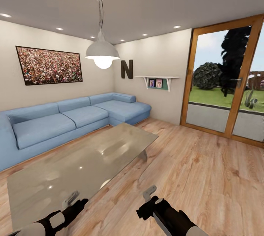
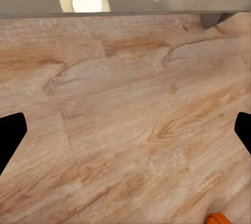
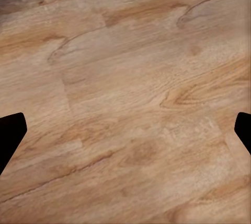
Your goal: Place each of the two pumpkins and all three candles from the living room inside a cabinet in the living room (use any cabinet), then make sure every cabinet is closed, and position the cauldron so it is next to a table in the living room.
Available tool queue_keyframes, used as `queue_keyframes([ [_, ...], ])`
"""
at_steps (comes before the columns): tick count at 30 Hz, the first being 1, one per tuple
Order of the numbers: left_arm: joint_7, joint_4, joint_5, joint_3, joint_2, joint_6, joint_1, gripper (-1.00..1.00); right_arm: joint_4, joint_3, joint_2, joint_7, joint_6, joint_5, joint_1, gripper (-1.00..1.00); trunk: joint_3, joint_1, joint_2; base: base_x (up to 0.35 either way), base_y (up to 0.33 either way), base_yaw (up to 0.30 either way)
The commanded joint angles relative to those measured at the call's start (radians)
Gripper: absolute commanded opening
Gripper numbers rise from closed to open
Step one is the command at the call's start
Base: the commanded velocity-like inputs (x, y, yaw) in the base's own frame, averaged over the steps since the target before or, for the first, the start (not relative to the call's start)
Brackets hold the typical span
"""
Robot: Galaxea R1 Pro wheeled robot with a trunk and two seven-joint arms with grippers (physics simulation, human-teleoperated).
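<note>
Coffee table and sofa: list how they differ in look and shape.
The coffee table has a glossy, reflective grey-brown top that mirrors the lamp; the sofa is matte, light blue and cushioned. The table is a flat, long rectangle; the sofa bends in an L along two walls. The table stands out on the wooden floor; the sofa sits against the walls. Both are low and long.

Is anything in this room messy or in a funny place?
Mostly tidy. One odd thing: a small orange pumpkin sits on the wooden floor in the left wrist view, partly cut off at the picture's edge. The sofa and coffee table look neat, with nothing spilled or broken.
</note>
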Motion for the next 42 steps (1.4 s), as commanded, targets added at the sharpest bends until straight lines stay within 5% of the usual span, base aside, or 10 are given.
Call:
queue_keyframes([
  [1, -0.005, 0.003, 0.011, 0.0, 0.001, 0.004, -0.001, 1.0, -0.001, 0.005, -0.001, -0.003, 0.004, -0.01, -0.001, 1.0, -0.001, 0.0, -0.001, 0.008, -0.003, -0.019],
  [11, -0.005, 0.003, 0.011, 0.0, 0.001, 0.004, -0.002, 1.0, -0.001, 0.005, -0.001, -0.003, 0.004, -0.01, -0.001, 1.0, 0.0, 0.0, -0.001, 0.002, -0.001, -0.039],
  [30, -0.005, 0.003, 0.011, 0.0, 0.001, 0.004, -0.001, 1.0, -0.001, 0.005, -0.001, -0.003, 0.004, -0.01, -0.001, 1.0, 0.013, 0.0, -0.001, 0.002, 0.002, -0.256],
  [42, -0.005, 0.003, 0.011, 0.001, 0.001, 0.005, -0.001, 1.0, -0.002, 0.005, -0.001, -0.003, 0.004, -0.01, -0.001, 1.0, 0.022, 0.0, -0.001, 0.227, 0.168, -0.266],
])
